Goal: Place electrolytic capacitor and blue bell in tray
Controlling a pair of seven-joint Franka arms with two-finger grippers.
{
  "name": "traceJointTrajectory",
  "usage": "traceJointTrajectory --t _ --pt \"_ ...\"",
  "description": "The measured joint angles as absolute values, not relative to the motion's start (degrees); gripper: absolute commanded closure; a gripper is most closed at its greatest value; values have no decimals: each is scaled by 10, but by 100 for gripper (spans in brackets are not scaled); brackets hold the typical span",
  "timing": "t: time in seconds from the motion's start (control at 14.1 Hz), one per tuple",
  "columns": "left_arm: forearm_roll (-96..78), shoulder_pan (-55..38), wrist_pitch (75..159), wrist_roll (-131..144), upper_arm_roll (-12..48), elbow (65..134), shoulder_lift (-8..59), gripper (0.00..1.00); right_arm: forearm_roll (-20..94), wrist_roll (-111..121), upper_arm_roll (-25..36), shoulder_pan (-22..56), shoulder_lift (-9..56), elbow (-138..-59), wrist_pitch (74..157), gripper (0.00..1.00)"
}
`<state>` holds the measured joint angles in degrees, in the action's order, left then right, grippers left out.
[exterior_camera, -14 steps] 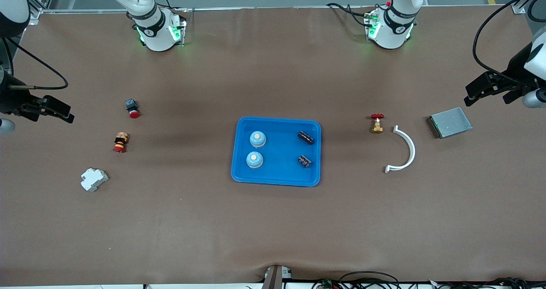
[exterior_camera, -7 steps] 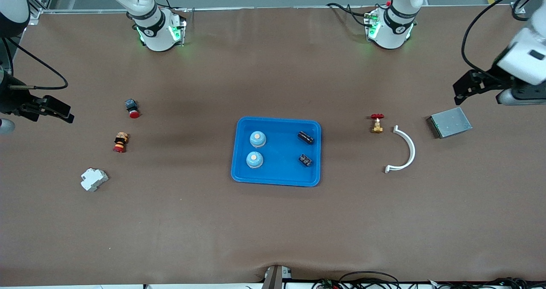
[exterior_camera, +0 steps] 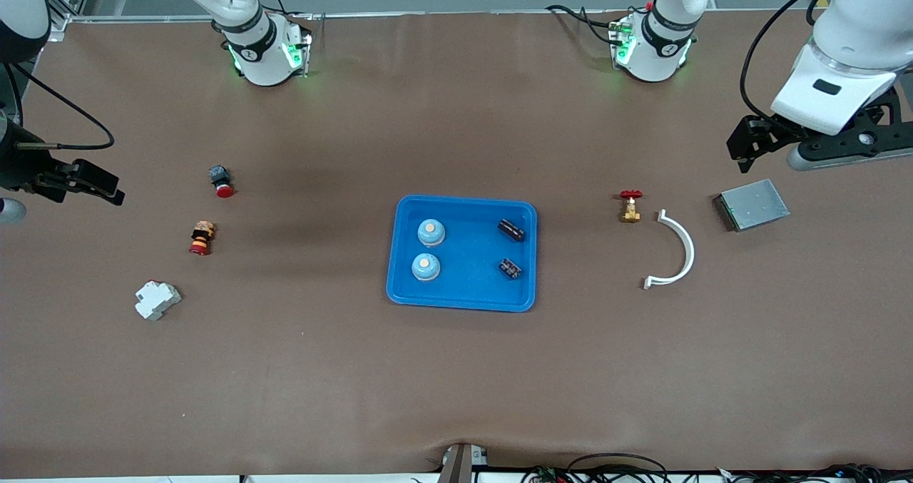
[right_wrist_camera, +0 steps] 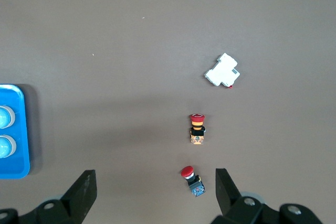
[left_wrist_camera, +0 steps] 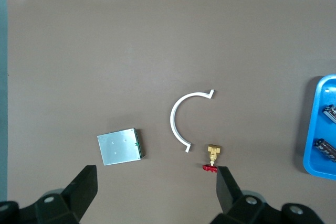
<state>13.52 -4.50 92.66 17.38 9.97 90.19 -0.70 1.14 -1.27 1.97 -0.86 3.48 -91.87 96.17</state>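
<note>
You are looking at a brown-covered table (exterior_camera: 456,383) carrying the following. Item one: a shallow bright-blue rectangular plastic tray (exterior_camera: 462,302) with rounded corners, sitting mid-table between the two arms. Inside it, toward the right arm's end, two pale-blue domed bells (exterior_camera: 431,232) with cream buttons are standing, one nearer the front camera than the other; toward the left arm's end, two small black cylindrical electrolytic capacitors (exterior_camera: 511,230) are lying, likewise one nearer than the other. Judging from this, every bell and capacitor in view is sitting in the tray and nothing of the task appears to be left. Item two, toward the left arm's end: a small brass valve with a red handwheel (exterior_camera: 630,206), a white curved plastic half-ring (exterior_camera: 677,251) just beside it, and a flat grey metal box (exterior_camera: 753,204). Item three, toward the right arm's end: a blue-bodied push button with a red cap (exterior_camera: 220,180), a yellow-and-black push button with a red cap (exterior_camera: 201,238), and a white plastic breaker block (exterior_camera: 157,300) nearest the front camera. The left gripper (left_wrist_camera: 155,187) is hanging over bare table near the grey metal box, its jaws spread wide and holding nothing. The right gripper (right_wrist_camera: 152,190) is waiting over the table edge at the right arm's end, its jaws also spread and empty.
</note>
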Motion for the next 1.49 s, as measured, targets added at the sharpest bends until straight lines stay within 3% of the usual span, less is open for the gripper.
traceJointTrajectory --t 1.49 --pt "124 -12 927 141 96 892 -4 0 11 -13 20 -9 35 -920 959 0"
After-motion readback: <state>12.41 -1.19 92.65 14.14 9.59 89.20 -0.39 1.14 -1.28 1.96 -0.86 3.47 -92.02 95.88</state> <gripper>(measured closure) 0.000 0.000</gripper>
